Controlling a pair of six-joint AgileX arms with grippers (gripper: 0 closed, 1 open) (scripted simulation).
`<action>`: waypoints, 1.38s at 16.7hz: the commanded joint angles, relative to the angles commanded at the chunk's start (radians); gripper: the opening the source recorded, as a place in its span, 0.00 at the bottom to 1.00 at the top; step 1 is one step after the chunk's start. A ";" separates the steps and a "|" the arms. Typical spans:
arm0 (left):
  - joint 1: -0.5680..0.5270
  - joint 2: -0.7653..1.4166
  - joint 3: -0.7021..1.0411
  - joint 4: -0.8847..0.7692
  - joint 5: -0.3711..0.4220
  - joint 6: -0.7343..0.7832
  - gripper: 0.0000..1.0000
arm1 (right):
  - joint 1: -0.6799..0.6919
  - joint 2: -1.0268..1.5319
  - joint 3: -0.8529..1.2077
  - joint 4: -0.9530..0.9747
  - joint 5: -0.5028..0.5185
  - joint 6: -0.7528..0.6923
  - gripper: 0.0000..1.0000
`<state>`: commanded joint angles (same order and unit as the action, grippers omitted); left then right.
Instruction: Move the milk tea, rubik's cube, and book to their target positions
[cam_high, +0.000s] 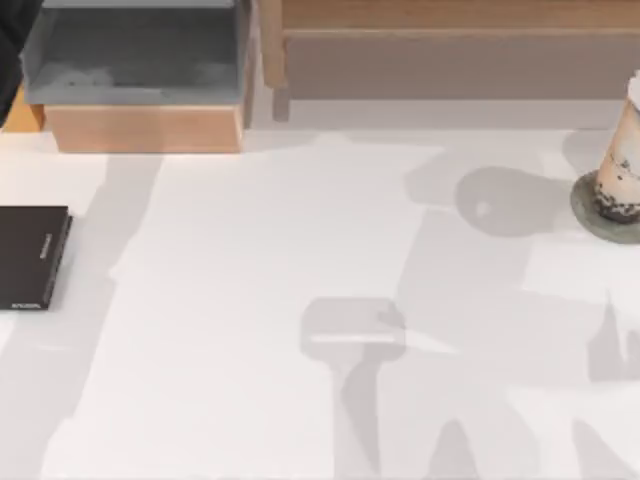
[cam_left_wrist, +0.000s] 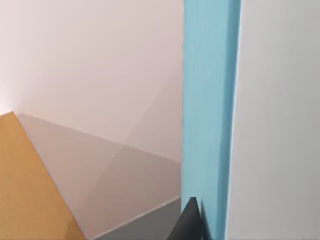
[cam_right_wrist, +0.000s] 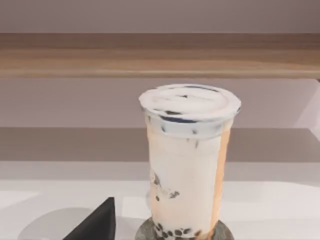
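Where the top view's right edge cuts it off, the milk tea (cam_high: 622, 160) stands upright on a flat grey round disc (cam_high: 603, 213), a tall clear cup with tan drink, dark pearls at its foot and a white top. Well to the left of the milk tea, across the smooth white table (cam_high: 250, 330), a thin black slab (cam_high: 33, 258) lies flat at the opposite edge. Beyond it, toward the back, sits a grey open-topped tray (cam_high: 135, 55) on a pale wooden box (cam_high: 145, 128), and a wooden shelf (cam_high: 450, 40) runs along the back toward the milk tea.

The right wrist view faces the milk tea (cam_right_wrist: 187, 165) side-on, showing its round white lid, with a dark fingertip (cam_right_wrist: 95, 222) of the right gripper just beside its base; whether those fingers are spread or closed cannot be told.

The left wrist view shows the book (cam_left_wrist: 210, 115) close up, a smooth teal-blue cover beside a white face, with one dark fingertip (cam_left_wrist: 187, 222) against the cover; I cannot tell whether the left gripper clamps it.
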<state>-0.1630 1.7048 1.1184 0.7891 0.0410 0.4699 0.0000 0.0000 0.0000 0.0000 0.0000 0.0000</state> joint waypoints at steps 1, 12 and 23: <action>0.030 -0.041 -0.057 0.026 0.044 0.096 0.00 | 0.000 0.000 0.000 0.000 0.000 0.000 1.00; 0.451 -0.169 -0.639 0.052 0.344 1.144 0.00 | 0.000 0.000 0.000 0.000 0.000 0.000 1.00; 0.571 -0.049 -0.760 -0.042 0.354 1.357 0.00 | 0.000 0.000 0.000 0.000 0.000 0.000 1.00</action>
<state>0.4084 1.6562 0.3582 0.7466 0.3954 1.8272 0.0000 0.0000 0.0000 0.0000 0.0000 0.0000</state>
